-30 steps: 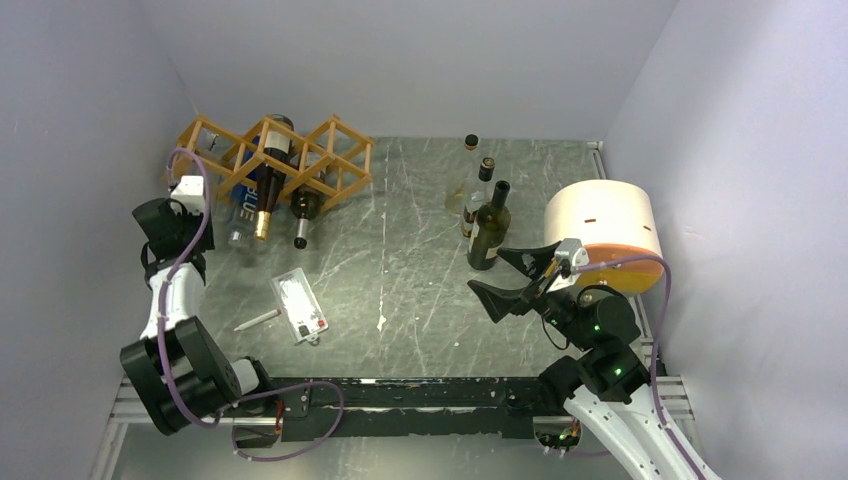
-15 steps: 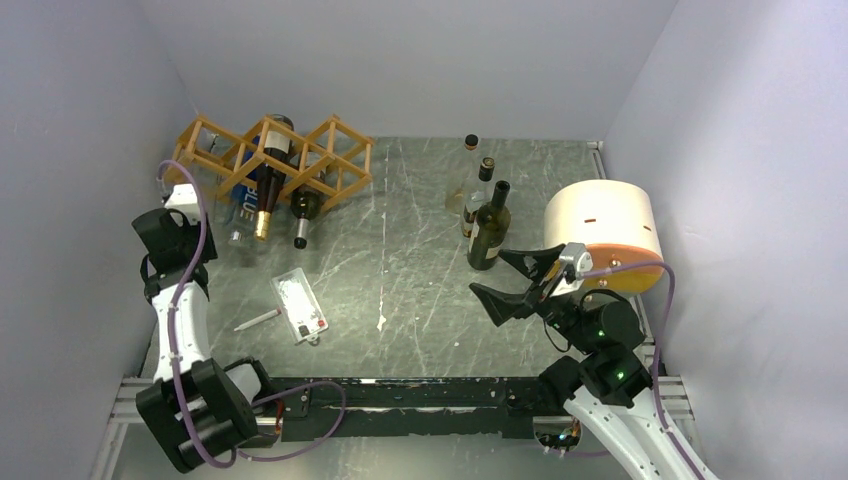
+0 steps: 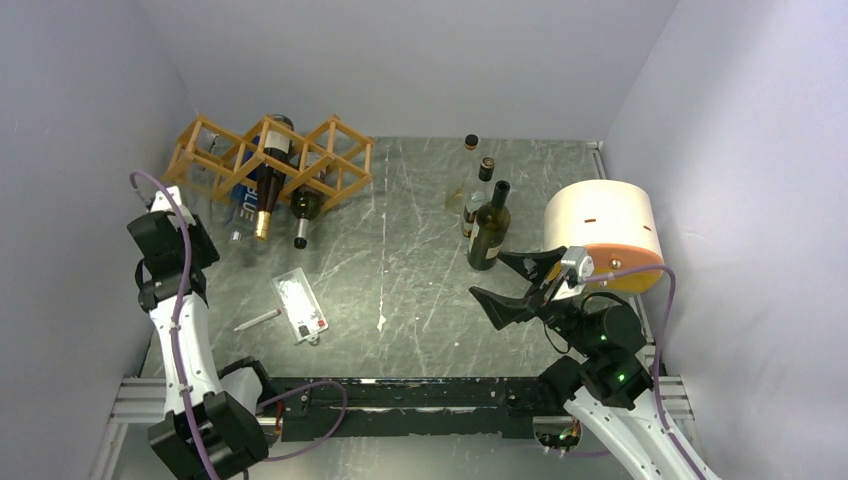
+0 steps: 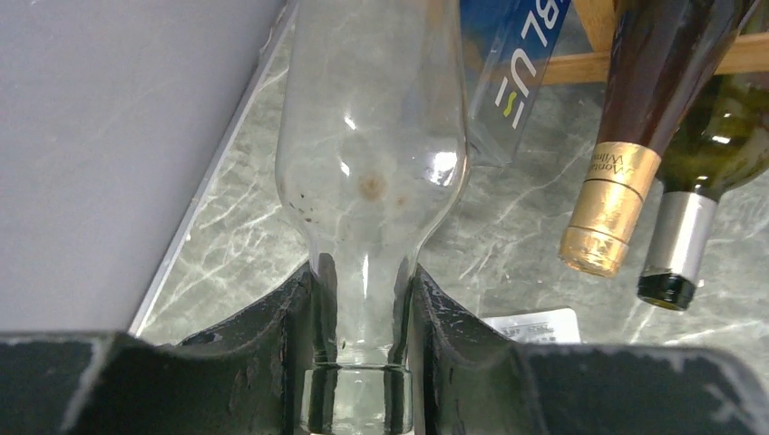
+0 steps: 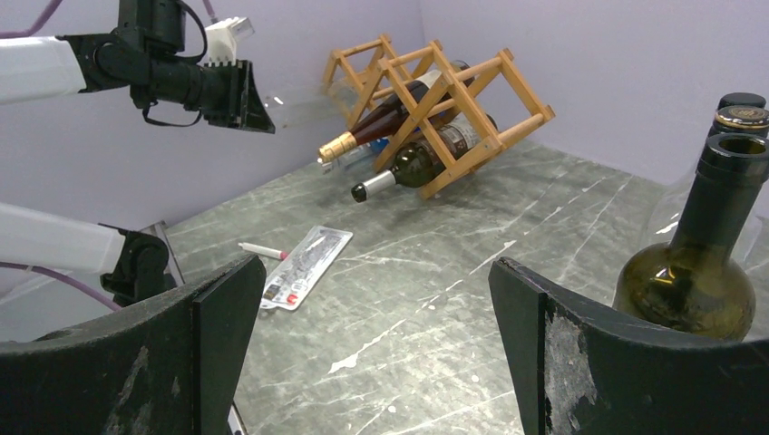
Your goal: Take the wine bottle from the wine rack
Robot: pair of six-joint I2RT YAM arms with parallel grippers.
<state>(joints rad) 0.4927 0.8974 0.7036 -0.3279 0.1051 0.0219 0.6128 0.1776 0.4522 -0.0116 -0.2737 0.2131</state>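
The orange-brown wine rack (image 3: pixel 300 160) stands at the back left, also in the right wrist view (image 5: pixel 453 86). My left gripper (image 4: pixel 363 349) is shut on the neck of a clear glass bottle (image 4: pixel 372 136). It holds the bottle level above the table, body end toward the rack's leftmost cell (image 5: pixel 304 101). In the top view this gripper (image 3: pixel 190 225) is just near-left of the rack. A gold-foiled dark bottle (image 3: pixel 267 195), a green bottle (image 3: pixel 303 212) and a clear blue-labelled bottle (image 4: pixel 517 72) lie in the rack. My right gripper (image 3: pixel 512 280) is open and empty.
Three bottles stand at the back right, the nearest a dark green one (image 3: pixel 488 232) close beside my right gripper. A white and orange cylinder (image 3: pixel 600 228) sits at the right. A plastic package (image 3: pixel 299 305) and a pen (image 3: pixel 258 320) lie on the table. The left wall is close.
My left arm has drawn back toward the near left with the clear bottle's neck in its jaws. The right arm has barely moved.
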